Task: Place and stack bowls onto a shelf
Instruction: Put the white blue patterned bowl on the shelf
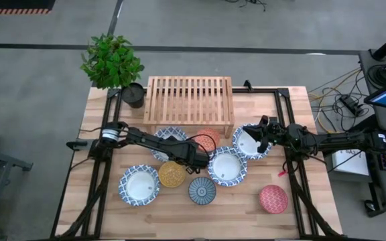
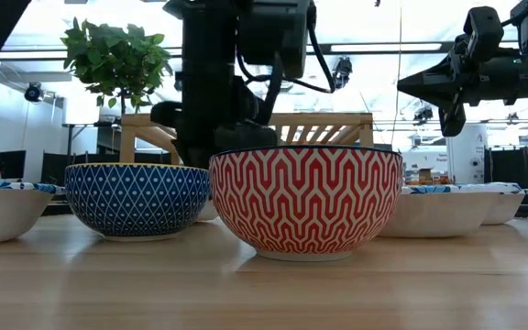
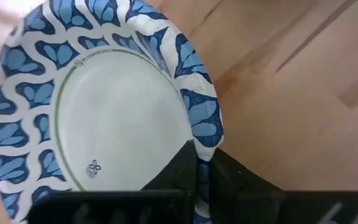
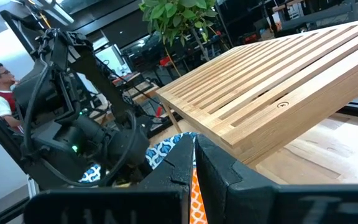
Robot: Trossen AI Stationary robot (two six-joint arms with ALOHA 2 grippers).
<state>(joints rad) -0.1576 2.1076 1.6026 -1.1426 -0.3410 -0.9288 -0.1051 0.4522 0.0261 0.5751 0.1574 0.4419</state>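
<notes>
One camera looks straight down on the worktop [image 1: 293,114]; another sits level at its edge; both show the shelf [image 1: 189,104].

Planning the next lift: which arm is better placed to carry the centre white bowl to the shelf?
Left. Its pincer straddles the rim of the centre white bowl, while the right pincer hangs raised above another white bowl beside the shelf.
</notes>
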